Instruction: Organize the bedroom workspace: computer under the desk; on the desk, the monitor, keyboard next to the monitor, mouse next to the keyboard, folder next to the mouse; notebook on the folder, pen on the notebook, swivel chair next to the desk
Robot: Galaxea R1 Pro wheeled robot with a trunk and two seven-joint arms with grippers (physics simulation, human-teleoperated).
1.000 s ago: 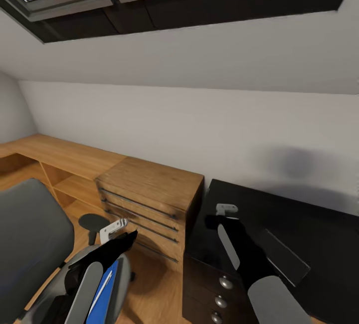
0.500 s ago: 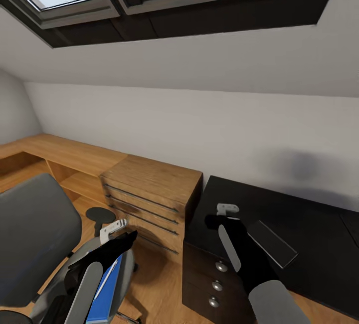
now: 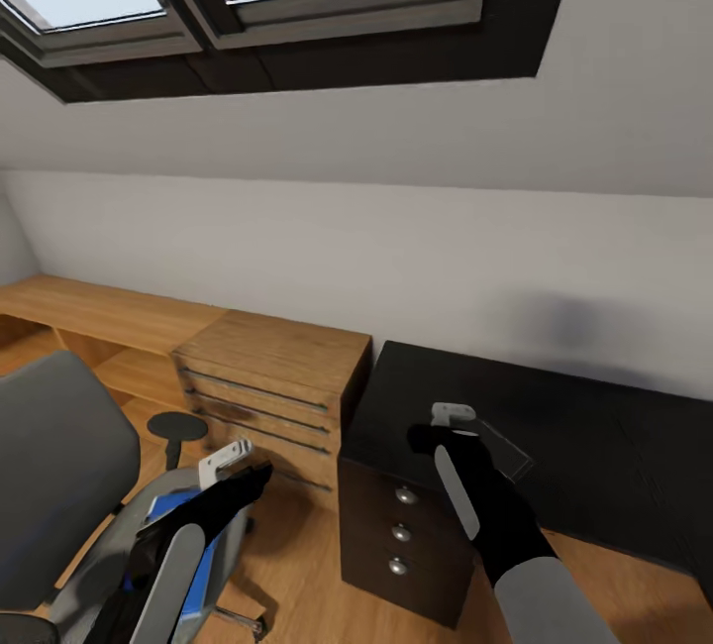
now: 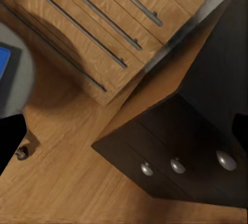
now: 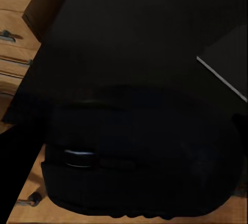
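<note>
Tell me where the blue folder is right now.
In the head view, the folder lies on the swivel chair's seat at lower left, partly hidden under the left gripper.

The desk [image 3: 594, 426] is glossy black, set against the white wall, with three drawers bearing round silver knobs at its near end. A thin grey notebook [image 3: 500, 448] with pale edges lies flat on the desk top near that end. The mouse [image 5: 139, 157], dark and rounded, appears close up in the right wrist view. The swivel chair [image 3: 59, 466] has a grey back and seat. The bright blue folder [image 3: 173, 510] lies flat on the seat.
</note>
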